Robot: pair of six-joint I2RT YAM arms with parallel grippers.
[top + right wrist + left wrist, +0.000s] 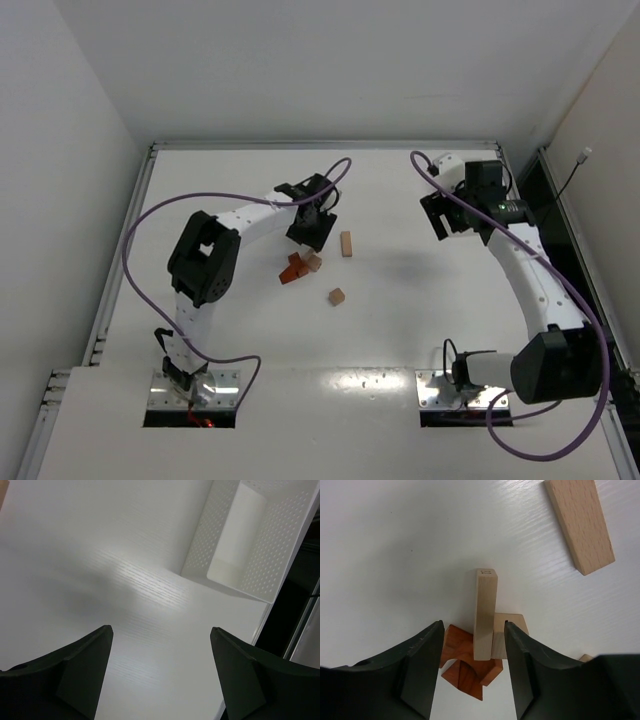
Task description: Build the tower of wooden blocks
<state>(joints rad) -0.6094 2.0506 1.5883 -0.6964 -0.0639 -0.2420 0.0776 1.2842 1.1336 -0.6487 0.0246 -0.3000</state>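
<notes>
In the left wrist view a pale tan bar (485,611) runs between the fingers of my left gripper (473,630), with a gap on each side, so the jaws are open around it. Its near end lies over a reddish-brown arch block (466,669), and a tan cube (511,636) touches its right side. A longer tan bar (578,525) lies apart at the upper right. From above, the left gripper (312,232) hovers by the block cluster (299,267), with the tan bar (346,243) and a small cube (337,296) nearby. My right gripper (437,215) (161,635) is open and holds nothing.
A white perforated tray (245,540) sits at the table's far right edge, ahead of the right gripper. Purple cables loop over both arms (200,205). A raised rim (320,145) borders the table.
</notes>
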